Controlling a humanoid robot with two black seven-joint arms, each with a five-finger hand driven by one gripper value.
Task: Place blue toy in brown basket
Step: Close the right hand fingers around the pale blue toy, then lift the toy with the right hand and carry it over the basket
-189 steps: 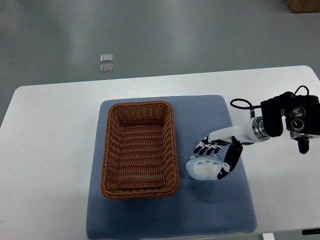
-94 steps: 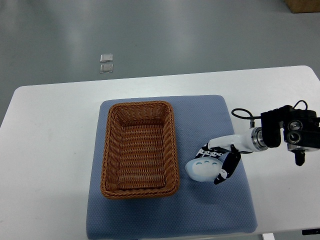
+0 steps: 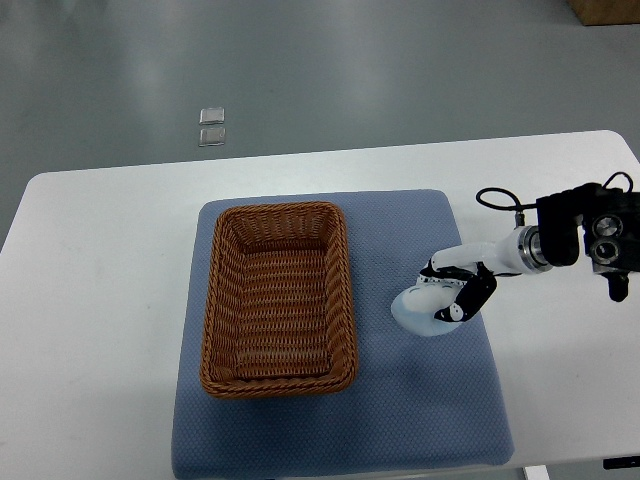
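A blue padded mat (image 3: 340,400) covers the middle of the white tabletop (image 3: 100,300), its near edge reaching the tabletop's front. On the mat's left half sits the brown basket (image 3: 278,297), a woven rectangular one with nothing inside. To its right, apart from the basket wall, the right hand (image 3: 452,297) comes in from the right edge and has its black-and-white fingers (image 3: 470,300) curled around the blue toy (image 3: 418,311), a pale rounded piece over the mat; whether it touches the mat cannot be told. Beyond the tabletop lies grey floor (image 3: 350,80), with two small clear squares (image 3: 211,127) on it and a brown box corner (image 3: 605,10) at the far right.
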